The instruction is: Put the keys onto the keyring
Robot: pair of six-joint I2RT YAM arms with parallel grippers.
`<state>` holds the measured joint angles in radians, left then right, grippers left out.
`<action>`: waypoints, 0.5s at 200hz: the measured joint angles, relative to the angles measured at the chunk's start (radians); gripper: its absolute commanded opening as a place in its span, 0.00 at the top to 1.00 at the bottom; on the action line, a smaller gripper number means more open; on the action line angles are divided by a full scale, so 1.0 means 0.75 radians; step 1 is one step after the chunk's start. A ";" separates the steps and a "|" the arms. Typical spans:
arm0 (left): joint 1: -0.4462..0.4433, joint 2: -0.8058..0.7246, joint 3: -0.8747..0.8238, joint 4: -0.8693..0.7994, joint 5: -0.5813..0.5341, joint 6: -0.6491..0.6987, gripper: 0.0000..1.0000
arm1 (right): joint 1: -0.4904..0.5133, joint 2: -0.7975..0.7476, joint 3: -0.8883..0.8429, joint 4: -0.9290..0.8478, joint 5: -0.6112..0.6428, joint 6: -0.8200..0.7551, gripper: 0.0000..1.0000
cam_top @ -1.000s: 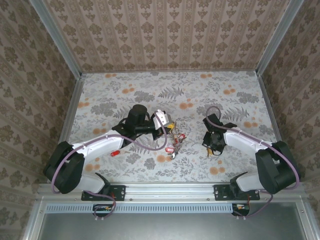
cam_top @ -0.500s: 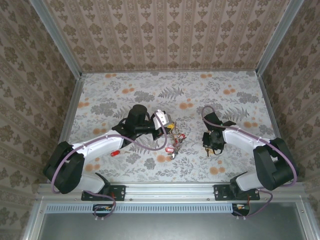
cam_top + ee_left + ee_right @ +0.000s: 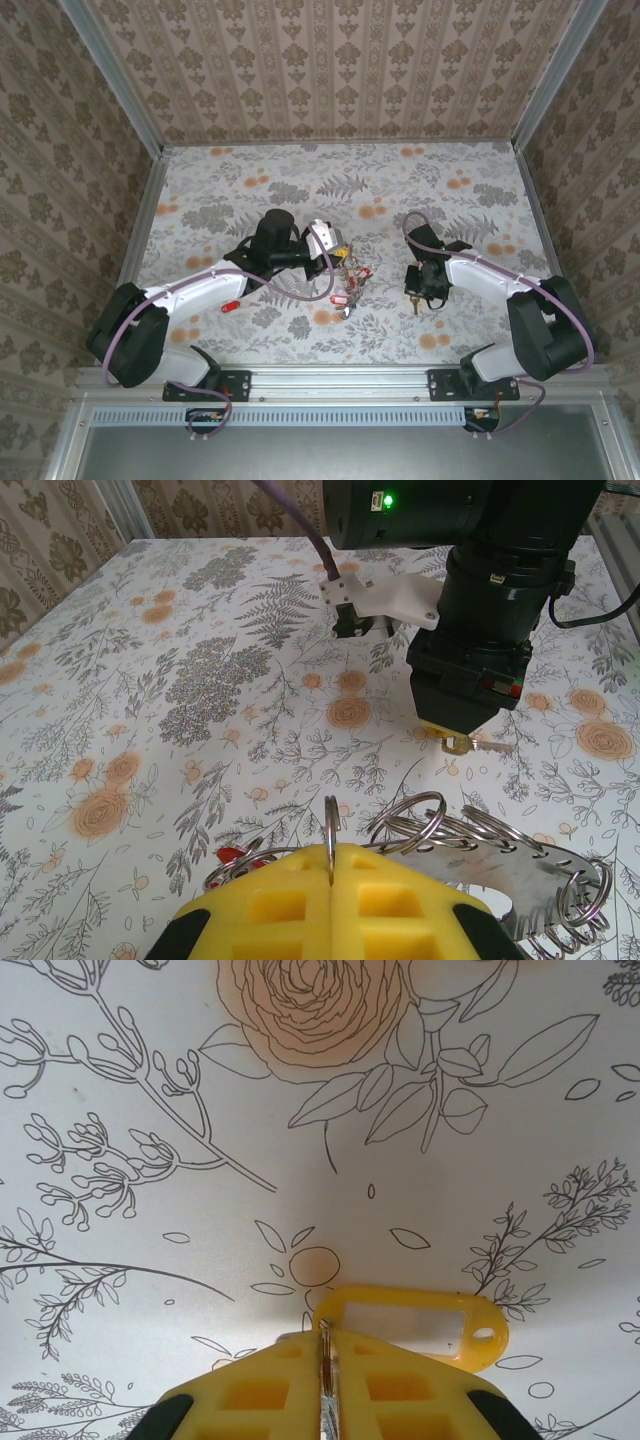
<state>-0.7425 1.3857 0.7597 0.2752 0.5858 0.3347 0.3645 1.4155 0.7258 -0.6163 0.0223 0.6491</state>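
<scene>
Now pinching a thin wire split ring upright with the left gripper, clamped tight on it, right beside the large flat grey toothed metal keyring and next to a few red-headed keys. Seen from above, all of that mid-bench, well apart from the right gripper. Over there, still part open around a thin sliver of metal low against the floral-printed bench, just beside a flat yellow plastic tag.

Floral-patterned table, red-headed key lying left of centre, brass key resting on it farther right
</scene>
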 measured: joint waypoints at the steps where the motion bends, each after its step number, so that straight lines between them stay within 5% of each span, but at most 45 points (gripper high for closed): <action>1: 0.000 0.000 0.000 0.000 0.000 0.000 1.00 | 0.000 0.000 0.000 0.000 0.000 0.000 0.85; 100: -0.001 0.000 0.000 0.000 0.000 0.000 1.00 | 0.000 0.001 0.011 -0.006 0.000 -0.004 0.86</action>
<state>-0.7429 1.3857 0.7597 0.2752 0.5858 0.3347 0.3645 1.4158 0.7341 -0.6205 0.0223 0.6460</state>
